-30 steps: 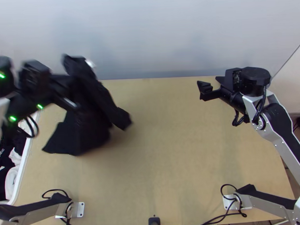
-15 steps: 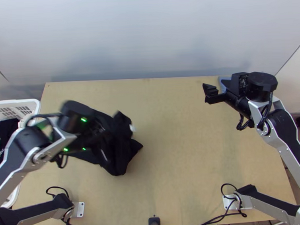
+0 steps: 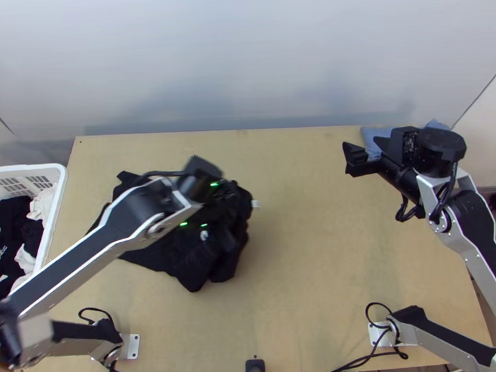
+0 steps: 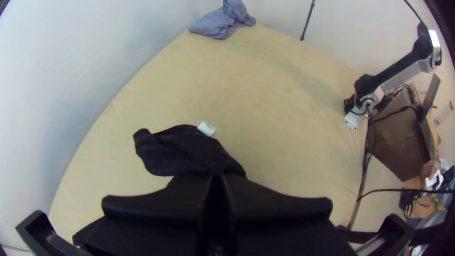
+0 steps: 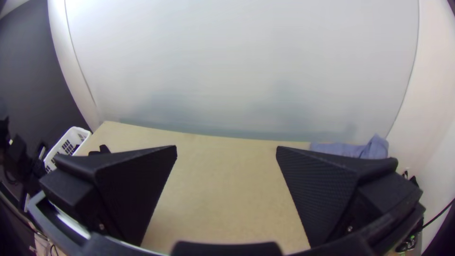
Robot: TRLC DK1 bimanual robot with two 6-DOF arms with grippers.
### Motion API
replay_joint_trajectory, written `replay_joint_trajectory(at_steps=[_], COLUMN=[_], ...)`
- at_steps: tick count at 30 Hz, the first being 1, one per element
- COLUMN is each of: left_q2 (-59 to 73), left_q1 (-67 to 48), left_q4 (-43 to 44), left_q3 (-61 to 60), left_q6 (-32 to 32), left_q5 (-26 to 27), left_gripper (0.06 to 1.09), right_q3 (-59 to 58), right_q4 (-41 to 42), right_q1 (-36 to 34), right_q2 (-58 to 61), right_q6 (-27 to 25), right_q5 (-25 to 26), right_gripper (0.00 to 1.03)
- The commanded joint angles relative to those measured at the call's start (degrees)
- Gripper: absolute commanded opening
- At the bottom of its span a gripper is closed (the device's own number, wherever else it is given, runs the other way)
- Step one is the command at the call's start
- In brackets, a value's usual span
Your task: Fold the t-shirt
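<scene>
The black t-shirt (image 3: 185, 258) lies bunched on the left half of the table, with a white tag (image 3: 255, 204) at its right edge. Over the cloth is my left gripper (image 3: 210, 187), partly lost against the black fabric. In the left wrist view, my left gripper (image 4: 217, 182) has its fingers together on the t-shirt (image 4: 182, 149), whose bunched part and tag (image 4: 206, 128) stick out beyond the tips. My right gripper (image 3: 353, 160) stands open and without cloth over the table's back right; the right wrist view shows this gripper (image 5: 226, 150) with widely parted fingers.
A blue-grey cloth (image 4: 222, 21) lies at the table's back right corner, beside the right gripper. The white basket (image 3: 50, 169) with black and white clothes stands off the left edge. Bare tabletop (image 3: 317, 262) spreads right of the t-shirt.
My left arm has swung right across the table, bringing the t-shirt from the back left, where it hung, down into a bunch. The right gripper has shifted slightly right and toward the near edge.
</scene>
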Motion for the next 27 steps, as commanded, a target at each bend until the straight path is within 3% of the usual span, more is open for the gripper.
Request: replay_joint_trajectory(at_steps=[1,8,16,23,27], left_q2=[12.47,26.71,43.58,48.68,50.52], left_q1=[-2.13,-3.18,-7.93,-8.28,-6.26], left_q4=[7.28,9.13,6.84,15.63,18.62], left_q3=[3.95,17.05,37.35,40.52,40.78], left_q6=[-4.62,-8.75,-7.7,-7.34,-6.03], left_q5=[-0.2,-2.83,-2.83,-3.36,-6.35], left_gripper=[0.09,0.09,0.09,0.09,0.09], right_q3=[-3.16,-7.82,-10.89,-10.45,-11.16], right_q4=[1.37,3.3,6.2,6.38,7.26], right_q1=[-1.88,-2.85,-4.25,-7.94,-8.82], right_q2=[-2.11,-3.96,-5.54,-5.8,-5.71], right_q6=[0.38,0.03,0.03,-1.9,-1.9], right_q5=[0.01,0.01,0.27,0.27,0.27], right_gripper=[0.98,0.98,0.97,0.98,0.98])
